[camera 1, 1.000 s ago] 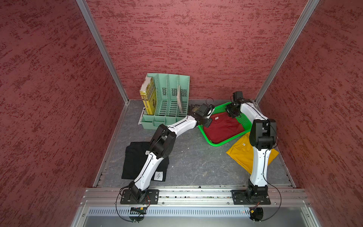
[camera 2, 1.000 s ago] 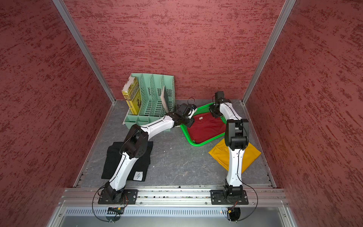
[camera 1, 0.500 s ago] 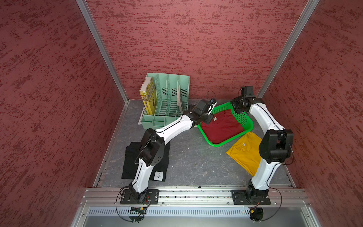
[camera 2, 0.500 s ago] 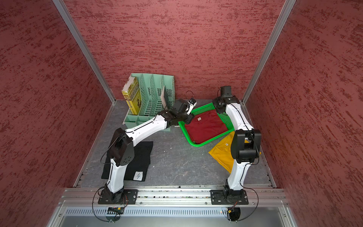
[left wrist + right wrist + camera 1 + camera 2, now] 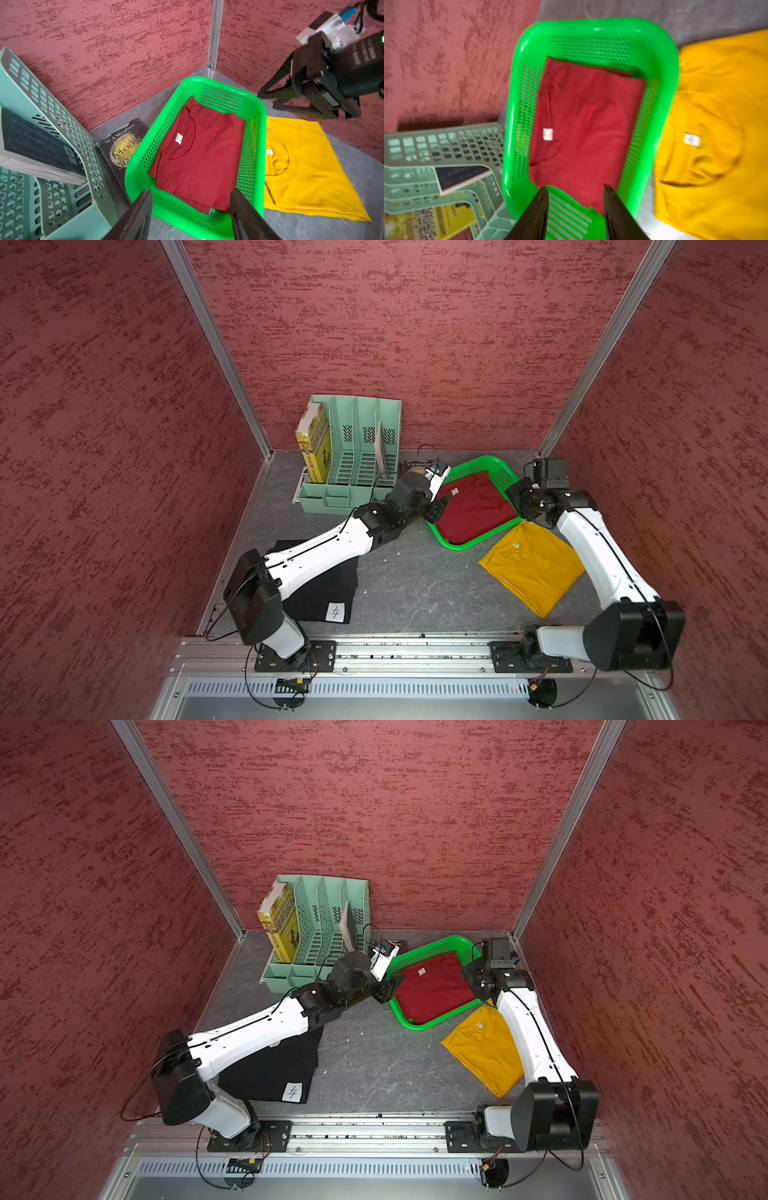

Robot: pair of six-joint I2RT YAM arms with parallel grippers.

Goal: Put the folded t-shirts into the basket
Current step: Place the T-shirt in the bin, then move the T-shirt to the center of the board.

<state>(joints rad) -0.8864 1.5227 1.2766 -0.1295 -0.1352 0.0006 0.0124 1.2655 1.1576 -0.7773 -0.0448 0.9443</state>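
Three folded t-shirts (image 5: 473,510) (image 5: 532,568) (image 5: 320,597), one basket (image 5: 459,548), one file organizer (image 5: 357,448)

— Found the dark red shirt (image 5: 473,510) where?
— Inside the green basket (image 5: 469,546). Lay folded and flat, neck tag up, covering most of the floor between the perforated walls.
— And the basket?
— Sat toward the back right, turned at an angle, rim rounded.
— Spotted the mustard yellow shirt (image 5: 532,568)?
— Outside. Lay flat, tag up, just beside the basket's near right side, one edge against it.
— Black shirt (image 5: 324,593)?
— Well apart, front left. Folded flat, partly hidden from above, white patch (image 5: 336,611) with a "#" mark at a near corner.
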